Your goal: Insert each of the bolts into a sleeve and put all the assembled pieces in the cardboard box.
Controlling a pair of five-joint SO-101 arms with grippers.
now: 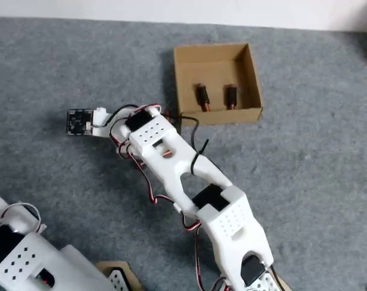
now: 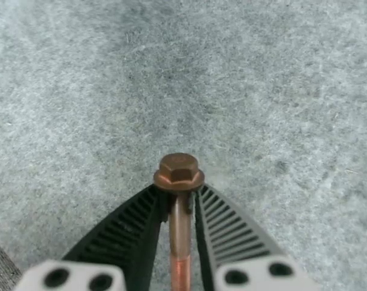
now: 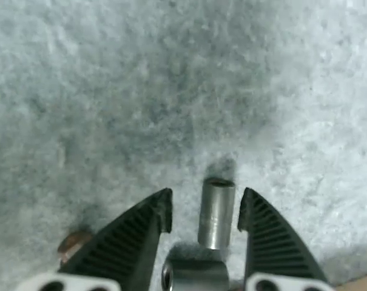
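Observation:
My left gripper [image 2: 179,195] is shut on a copper bolt [image 2: 179,174]. The bolt's hex head sticks out past the fingertips, above bare grey carpet. A grey metal sleeve [image 3: 217,212] lies on the carpet between the open fingers of my right gripper [image 3: 205,200], its open end pointing away. The right arm [image 1: 171,157] stretches from the near right to the cardboard box's [image 1: 250,60] near-left corner. Two assembled pieces [image 1: 202,97] [image 1: 230,96] lie side by side in the box. The left arm [image 1: 19,254] sits at the near left edge.
A small copper-coloured object [image 3: 71,242] shows on the carpet beside one right finger; I cannot tell what it is. A cardboard edge [image 3: 360,284] is just beside the right gripper. Open carpet [image 1: 304,170] lies right of the arm.

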